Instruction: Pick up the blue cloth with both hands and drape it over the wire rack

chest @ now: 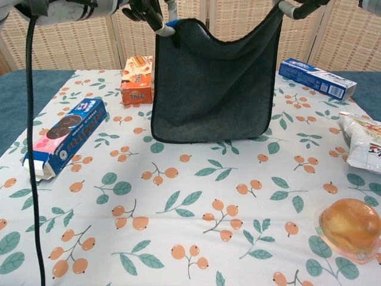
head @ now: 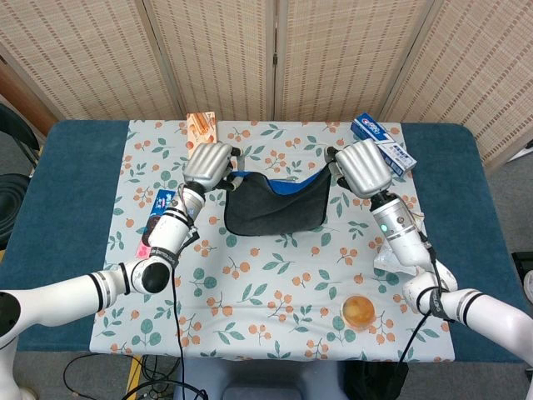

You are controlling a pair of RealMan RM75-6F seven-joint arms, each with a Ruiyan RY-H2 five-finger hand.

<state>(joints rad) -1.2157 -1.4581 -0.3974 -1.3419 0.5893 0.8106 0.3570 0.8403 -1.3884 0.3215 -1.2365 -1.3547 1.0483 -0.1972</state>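
Note:
The blue cloth hangs in the air between my two hands, its dark side facing the chest camera and its lower edge touching the table. My left hand grips its left top corner. My right hand grips the right top corner. The wire rack shows only as a thin wire just behind the cloth's top edge in the head view; the cloth hides it in the chest view.
An orange snack box lies behind my left hand. A blue cookie box lies at the left, a toothpaste box at the back right. A jelly cup and a white packet sit at the right.

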